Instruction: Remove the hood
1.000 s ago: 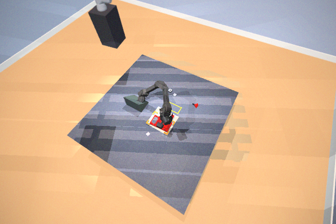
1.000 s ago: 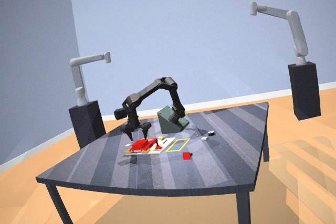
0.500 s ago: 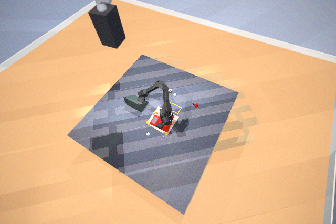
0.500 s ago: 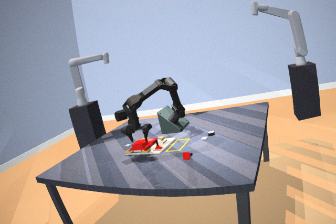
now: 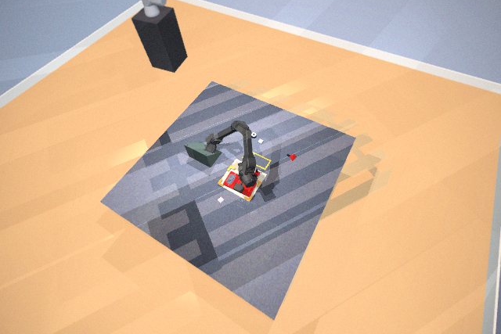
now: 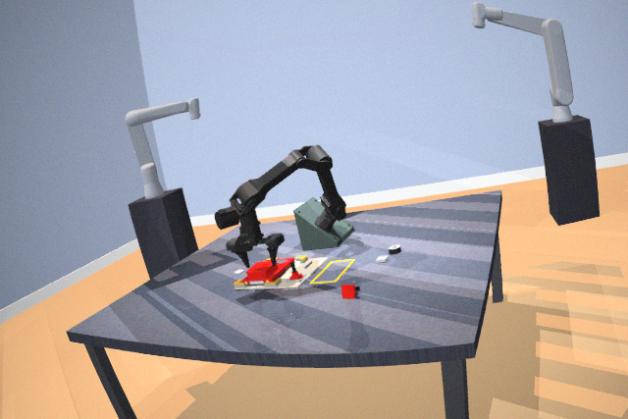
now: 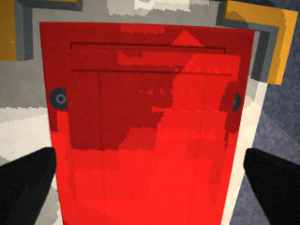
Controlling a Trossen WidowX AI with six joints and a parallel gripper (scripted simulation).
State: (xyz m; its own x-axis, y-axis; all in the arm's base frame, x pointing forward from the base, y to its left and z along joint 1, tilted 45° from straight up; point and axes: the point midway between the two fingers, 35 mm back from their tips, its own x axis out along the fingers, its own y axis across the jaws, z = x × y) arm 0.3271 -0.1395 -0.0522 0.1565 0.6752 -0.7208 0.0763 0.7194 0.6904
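Observation:
The red toy car [image 5: 250,192] [image 6: 261,272] sits on a cream board [image 6: 315,265]. In the wrist view its flat red top panel [image 7: 150,98], which looks like the hood, fills the middle, with a dark round fitting on each side. My gripper [image 6: 260,265] [image 7: 152,157] is open and empty, pointing down over the car. The fingers show on either side of the panel; whether they stand at its height or above it is unclear. The arm hides part of the car in the top view. The marked area, a yellow outline [image 5: 261,156] [image 6: 323,283], lies on the table beside the board.
Orange corner brackets [image 7: 283,47] stand around the car. A small red piece [image 6: 295,275] is on the board. A red block [image 5: 293,157] [image 6: 348,291], white pieces [image 5: 260,141] [image 6: 382,258] and a black-and-white disc [image 5: 254,134] [image 6: 393,249] lie around. The arm's green base [image 5: 202,155] [image 6: 311,234] stands behind.

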